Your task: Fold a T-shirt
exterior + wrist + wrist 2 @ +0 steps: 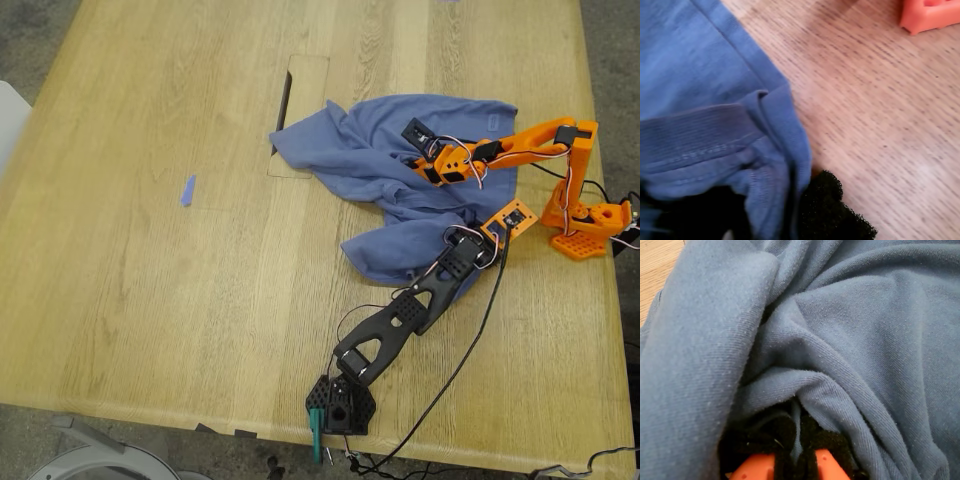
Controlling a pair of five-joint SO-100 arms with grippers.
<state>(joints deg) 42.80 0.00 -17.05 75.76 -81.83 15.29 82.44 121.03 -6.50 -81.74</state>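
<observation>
T-shirt [370, 160] lay crumpled in a heap on the wooden table [150, 250], toward the exterior view's right, with one corner spread over a rectangular cutout [300, 115] in the tabletop. A small strip of blue tape [188, 190] sat on the bare wood well apart from it, toward the exterior view's left.

My first gripper [790, 210], on the black arm [400, 320], was closed on the T-shirt's edge: the first wrist view showed a ribbed, stitched band [700, 140] and a fold of cloth bunched between the black foam pads [830, 210], with bare wood and the orange base [930, 15] of the other arm beyond.

My second gripper [795, 445], on the orange arm [530, 140], was pressed into the upper part of the heap. In the second wrist view a ridge of fabric ran down between its dark pads [822, 437], so it seemed to be pinching the T-shirt, though the contact itself was in shadow. Deep folds of blue cloth filled nearly all of that view.
</observation>
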